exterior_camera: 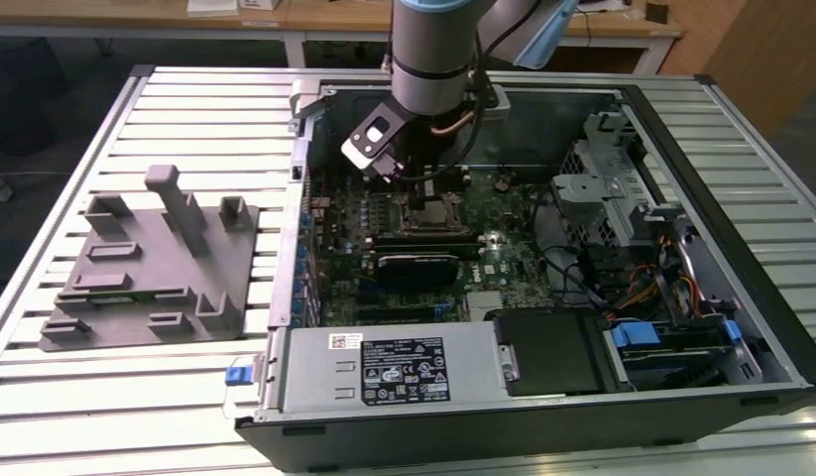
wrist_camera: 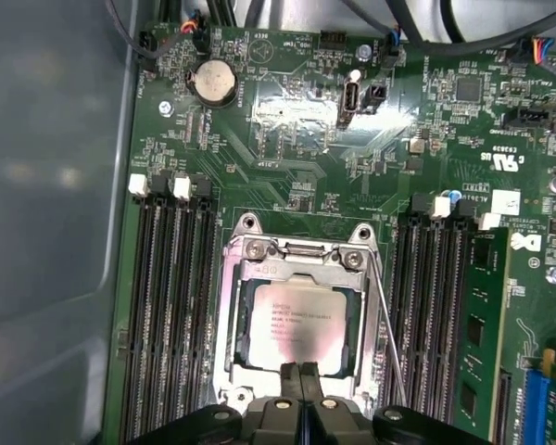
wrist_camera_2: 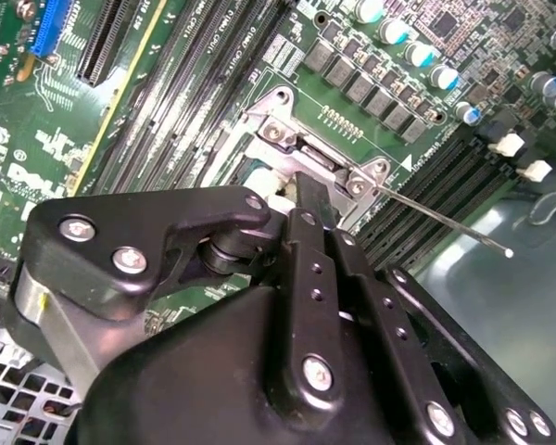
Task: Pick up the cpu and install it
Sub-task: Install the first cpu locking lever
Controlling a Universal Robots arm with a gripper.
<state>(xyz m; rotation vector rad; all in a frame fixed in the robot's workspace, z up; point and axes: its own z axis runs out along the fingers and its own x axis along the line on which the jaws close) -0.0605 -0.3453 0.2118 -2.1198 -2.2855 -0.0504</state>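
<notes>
1. While the arm [exterior_camera: 434, 50] hangs over the open computer case [exterior_camera: 540, 431], the gripper [exterior_camera: 418, 188] sits low above the far part of the motherboard [exterior_camera: 494, 248].
2. In the first wrist view the cpu [wrist_camera: 296, 324] lies flat in its socket, silver top up, framed by the metal bracket [wrist_camera: 301, 252].
3. The fingers [wrist_camera: 291, 378] are pressed together, clenched on nothing, with their tips at the cpu's edge; I cannot tell whether they touch it.
4. A thin lever [wrist_camera: 386, 334] runs just beside the socket.
5. The grey fixture plate [exterior_camera: 150, 268] rests on the slatted table [exterior_camera: 63, 397], at the exterior view's left of the case.
</notes>
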